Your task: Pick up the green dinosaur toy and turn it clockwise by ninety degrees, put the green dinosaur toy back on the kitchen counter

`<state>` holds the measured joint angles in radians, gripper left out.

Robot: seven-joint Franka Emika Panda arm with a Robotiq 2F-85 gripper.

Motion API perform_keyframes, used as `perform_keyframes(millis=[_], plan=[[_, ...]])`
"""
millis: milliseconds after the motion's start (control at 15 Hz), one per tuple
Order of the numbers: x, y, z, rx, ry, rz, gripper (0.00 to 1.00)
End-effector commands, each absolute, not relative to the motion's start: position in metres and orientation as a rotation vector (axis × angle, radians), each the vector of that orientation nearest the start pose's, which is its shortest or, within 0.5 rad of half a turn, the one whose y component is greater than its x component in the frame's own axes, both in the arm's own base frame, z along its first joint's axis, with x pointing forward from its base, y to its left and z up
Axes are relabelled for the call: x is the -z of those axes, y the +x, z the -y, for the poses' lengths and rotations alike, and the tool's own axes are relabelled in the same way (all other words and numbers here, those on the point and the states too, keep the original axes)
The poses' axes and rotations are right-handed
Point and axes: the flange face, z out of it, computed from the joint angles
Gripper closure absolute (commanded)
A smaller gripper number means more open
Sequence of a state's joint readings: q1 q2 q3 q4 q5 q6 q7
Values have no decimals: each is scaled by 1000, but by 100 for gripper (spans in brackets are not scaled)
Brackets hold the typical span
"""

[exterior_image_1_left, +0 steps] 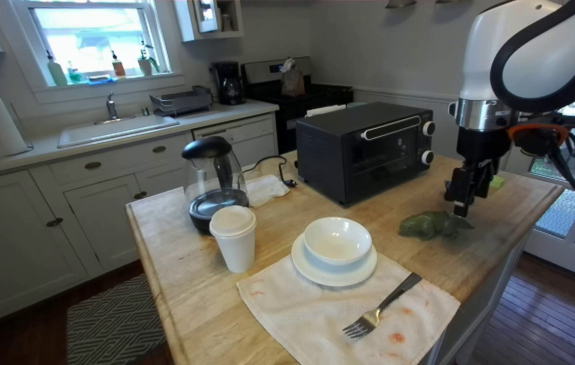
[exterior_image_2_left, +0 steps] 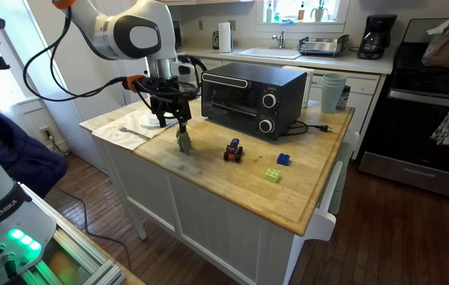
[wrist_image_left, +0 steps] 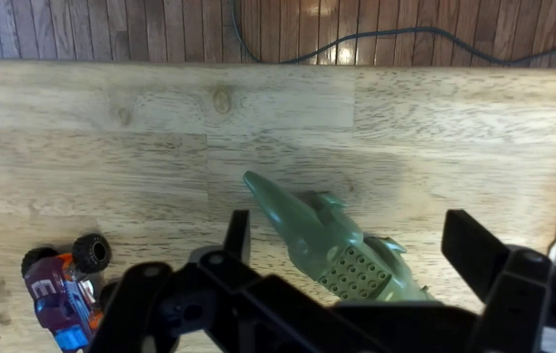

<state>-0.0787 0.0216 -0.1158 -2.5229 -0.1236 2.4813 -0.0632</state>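
Gripper (wrist_image_left: 351,240): pointing down, its two fingers (wrist_image_left: 239,230) spread well apart.
Green dinosaur toy (wrist_image_left: 327,240): on the bare wood of the tabletop (exterior_image_2_left: 208,166), under the gripper; in the wrist view its middle shows between the fingers, with wood visible on either side.
Tail: slanting across the gap, its tip past the fingers toward the upper left of the wrist view.
Studded back: just beside the gripper's body, which hides the toy's other end in that view.
Contact: in both exterior views a fingertip overlaps the toy; whether it touches, cannot tell.
Toy truck (exterior_image_2_left: 233,150): near the toy, outside the fingers, to the left in the wrist view.
Yellow-green brick (exterior_image_2_left: 272,175) and blue brick (exterior_image_2_left: 283,159): past the truck, well apart from the toy.
Cloth (exterior_image_1_left: 308,319): near the toy, bearing a fork (exterior_image_1_left: 396,292) and a plate (exterior_image_1_left: 335,279) with a bowl (exterior_image_1_left: 335,233) on it.
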Motion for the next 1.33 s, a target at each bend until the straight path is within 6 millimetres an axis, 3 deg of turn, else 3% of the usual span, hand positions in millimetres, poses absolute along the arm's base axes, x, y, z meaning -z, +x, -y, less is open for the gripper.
perform_keyframes(millis=[0, 267, 467, 800, 1067, 1267], plan=[[-264, 449, 104, -138, -3197, 273, 0], [-260, 452, 109, -108, -3165, 585, 0], [-255, 461, 108, -37, -3142, 712, 0], [-240, 476, 104, 45, -3113, 785, 0], [-233, 480, 84, 38, -3036, 851, 0], [-226, 485, 80, 31, -3012, 885, 0]])
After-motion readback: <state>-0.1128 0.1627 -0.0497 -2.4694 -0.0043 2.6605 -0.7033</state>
